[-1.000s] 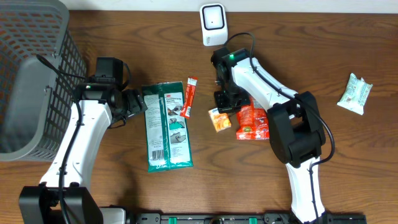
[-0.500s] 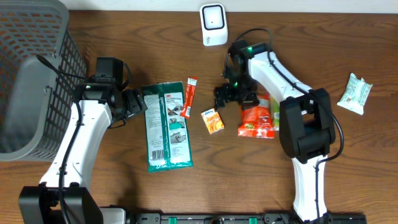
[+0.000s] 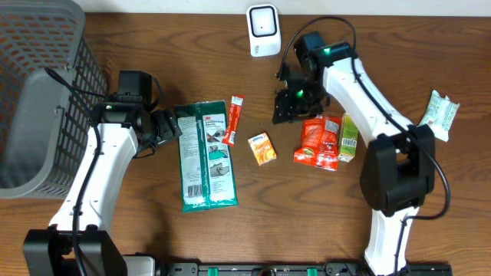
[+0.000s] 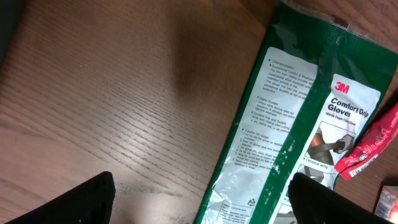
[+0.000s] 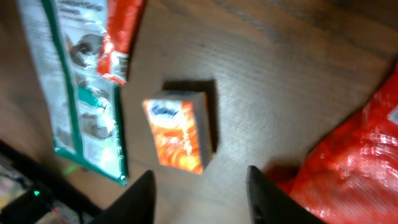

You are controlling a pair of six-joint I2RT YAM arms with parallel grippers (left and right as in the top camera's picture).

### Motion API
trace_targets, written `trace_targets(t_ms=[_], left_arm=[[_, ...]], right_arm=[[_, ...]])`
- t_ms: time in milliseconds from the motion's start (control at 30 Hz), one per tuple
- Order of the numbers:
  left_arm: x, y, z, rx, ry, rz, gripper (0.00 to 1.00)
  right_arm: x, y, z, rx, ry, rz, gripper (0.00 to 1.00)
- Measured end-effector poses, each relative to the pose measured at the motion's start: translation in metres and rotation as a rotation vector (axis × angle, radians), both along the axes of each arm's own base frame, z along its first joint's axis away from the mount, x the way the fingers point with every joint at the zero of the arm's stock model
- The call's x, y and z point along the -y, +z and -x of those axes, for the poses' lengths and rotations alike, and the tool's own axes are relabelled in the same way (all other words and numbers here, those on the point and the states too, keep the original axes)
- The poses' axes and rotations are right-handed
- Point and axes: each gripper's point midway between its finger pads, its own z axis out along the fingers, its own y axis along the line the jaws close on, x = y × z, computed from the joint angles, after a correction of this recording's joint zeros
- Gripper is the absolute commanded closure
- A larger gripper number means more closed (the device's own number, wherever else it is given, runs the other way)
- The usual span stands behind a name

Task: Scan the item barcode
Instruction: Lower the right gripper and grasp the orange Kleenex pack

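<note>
Where right gripper (image 5: 200, 196) hovers, tipped down: small orange cardboard box (image 5: 177, 130) just ahead; fingers partly spread, empty
Left gripper (image 4: 202, 202): spread wide, empty, green plastic glove packet (image 4: 292, 124) ahead

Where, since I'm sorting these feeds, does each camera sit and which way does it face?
Overhead: fixed above the table, looking straight down; both arms show, with the left gripper and right gripper.
Left wrist: on the left arm, looking down at the glove pack; its two spread fingertips show at the bottom.
Right wrist: on the right arm, looking down at the small orange box; its own two fingertips show at the bottom.
Shared: all three views show the glove pack and the red sachet beside it.
</note>
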Motion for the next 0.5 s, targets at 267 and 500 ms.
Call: trace_targets(t_ms=[267,500], left_arm=[[0.0,0.0,0.0,0.0,0.0,0.0,0.1],[0.0,0.0,0.0,0.0,0.0,0.0,0.1]], right_arm=[[-0.018,-0.022,0.016,0.025,0.09,0.043,0.66],[-0.032,-0.065,0.032,0.052,0.149,0.059,0.67]])
